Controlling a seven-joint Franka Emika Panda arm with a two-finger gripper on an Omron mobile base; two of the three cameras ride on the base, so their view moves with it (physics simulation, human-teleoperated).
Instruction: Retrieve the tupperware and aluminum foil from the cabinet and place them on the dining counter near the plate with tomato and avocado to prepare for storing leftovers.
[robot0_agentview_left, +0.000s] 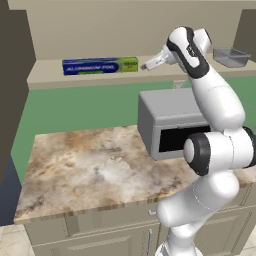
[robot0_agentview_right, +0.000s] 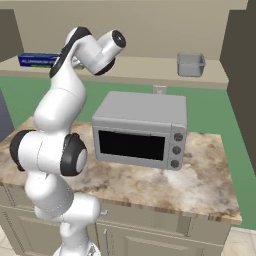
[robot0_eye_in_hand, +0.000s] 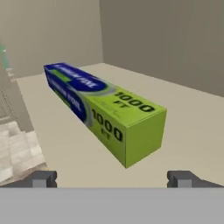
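The aluminum foil (robot0_agentview_left: 100, 65) is a long blue carton with a lime-green end, lying on the cabinet (robot0_agentview_left: 50, 75) shelf at the left. In the hand view the aluminum foil (robot0_eye_in_hand: 105, 111) points its green end at me, a short way ahead. My gripper (robot0_eye_in_hand: 113, 179) is open, its fingertips (robot0_eye_in_hand: 43, 178) spread wide with nothing between them. In the left base view my gripper (robot0_agentview_left: 151, 63) hovers over the shelf just right of the carton. The grey tupperware (robot0_agentview_left: 231, 56) (robot0_agentview_right: 190, 64) sits further right on the same shelf. The dining counter and the plate with tomato and avocado are out of view.
A big grey oven (robot0_agentview_left: 170, 122) (robot0_agentview_right: 140, 127) with a black window stands on the deeper marbled counter (robot0_agentview_left: 85, 165) below the shelf. Beige base cabinets (robot0_agentview_right: 150, 235) run under it. The cabinet's back panel (robot0_eye_in_hand: 175, 48) rises behind the carton.
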